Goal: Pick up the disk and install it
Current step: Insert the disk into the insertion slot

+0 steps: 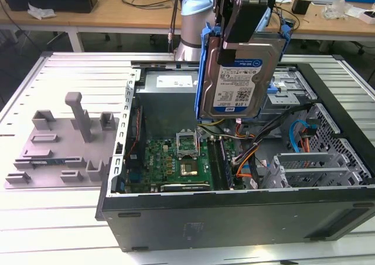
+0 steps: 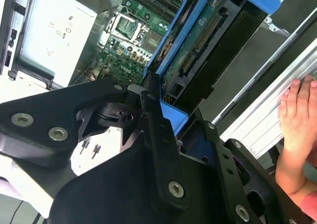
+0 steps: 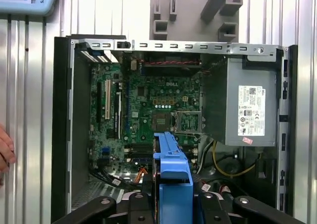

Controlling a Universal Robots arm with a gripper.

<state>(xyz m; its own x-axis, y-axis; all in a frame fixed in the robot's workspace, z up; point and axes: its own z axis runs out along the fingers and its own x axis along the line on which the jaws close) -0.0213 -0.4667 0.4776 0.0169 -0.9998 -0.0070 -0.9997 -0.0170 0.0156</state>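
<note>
The black claw is clenched on the upper edge of the flat silver-metal disk, which has a white-and-blue label and a bright blue plastic carrier frame and hangs upright from the claw in the air. Below the claw, the open black computer case lies on the ribbed aluminium worktop, its green motherboard exposed. The pick-up looks done, but the install is not, since the disk sits in no bay. A person's hand rests on the worktop, off to one side of the claw.
</note>
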